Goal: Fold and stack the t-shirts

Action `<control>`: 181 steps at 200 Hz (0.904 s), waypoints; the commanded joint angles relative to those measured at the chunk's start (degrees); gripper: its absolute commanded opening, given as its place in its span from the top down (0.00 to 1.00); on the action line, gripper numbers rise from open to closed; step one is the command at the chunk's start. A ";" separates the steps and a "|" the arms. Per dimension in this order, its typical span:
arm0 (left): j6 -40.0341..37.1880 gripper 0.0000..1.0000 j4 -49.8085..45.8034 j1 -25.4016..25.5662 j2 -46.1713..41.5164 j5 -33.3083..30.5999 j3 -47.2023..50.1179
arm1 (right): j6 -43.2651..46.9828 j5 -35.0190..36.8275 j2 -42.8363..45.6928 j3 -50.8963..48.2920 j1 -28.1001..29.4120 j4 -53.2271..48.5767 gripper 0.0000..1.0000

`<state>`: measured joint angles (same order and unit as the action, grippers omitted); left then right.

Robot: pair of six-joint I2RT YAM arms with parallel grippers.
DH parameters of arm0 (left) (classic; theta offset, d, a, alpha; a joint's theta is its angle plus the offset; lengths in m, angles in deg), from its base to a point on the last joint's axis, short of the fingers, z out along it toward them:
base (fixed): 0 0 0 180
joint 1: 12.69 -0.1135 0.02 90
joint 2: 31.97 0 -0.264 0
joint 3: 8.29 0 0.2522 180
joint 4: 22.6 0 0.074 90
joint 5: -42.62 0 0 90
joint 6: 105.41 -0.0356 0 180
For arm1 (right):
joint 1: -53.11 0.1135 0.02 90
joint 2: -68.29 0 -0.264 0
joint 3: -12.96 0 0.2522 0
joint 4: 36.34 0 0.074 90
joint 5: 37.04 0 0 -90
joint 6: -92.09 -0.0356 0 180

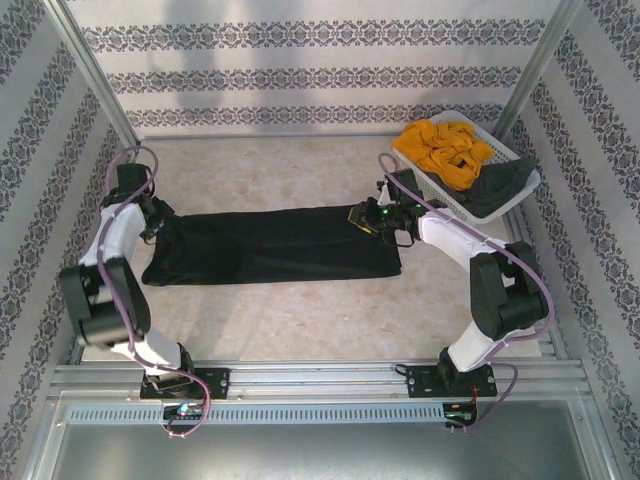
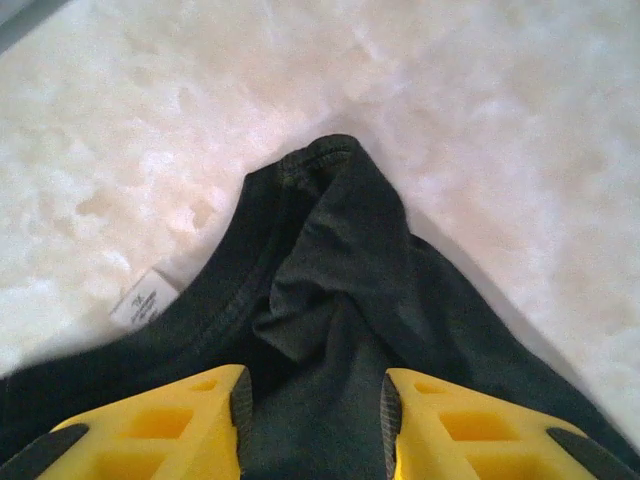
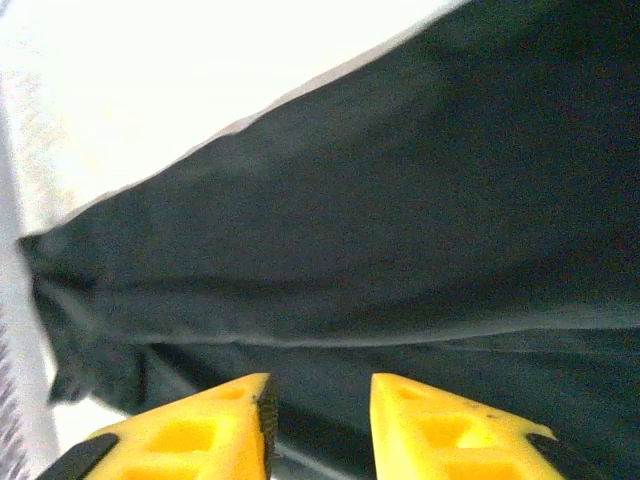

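Note:
A large black t-shirt [image 1: 270,245] lies as a long folded band across the middle of the table. At its left end my left gripper [image 1: 158,215] hovers over the collar [image 2: 300,165]. Its yellow jaws [image 2: 315,410] stand open, and rumpled black cloth [image 2: 340,260] lies loose between them. My right gripper [image 1: 362,216] is at the band's right end, low over the cloth [image 3: 400,230]. Those jaws [image 3: 322,415] are apart, with a fold edge showing in the gap. A mustard-yellow t-shirt [image 1: 445,145] and a dark grey one [image 1: 500,185] lie crumpled in the basket.
The white slatted basket [image 1: 428,178] stands at the back right, just behind the right arm. A white label [image 2: 145,298] sticks out beside the collar. Patterned walls and metal posts enclose the table. Bare tabletop lies in front of and behind the black shirt.

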<state>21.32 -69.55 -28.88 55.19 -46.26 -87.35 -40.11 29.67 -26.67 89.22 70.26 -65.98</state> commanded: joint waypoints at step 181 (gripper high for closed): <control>16.50 0.65 5.24 18.66 41.18 11.59 -26.03 | -6.31 20.21 -8.19 -0.49 8.05 -31.41 0.67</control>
<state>40.29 -63.65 -13.60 87.95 -37.08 -107.21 -38.58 49.73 -39.34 96.04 74.85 -96.10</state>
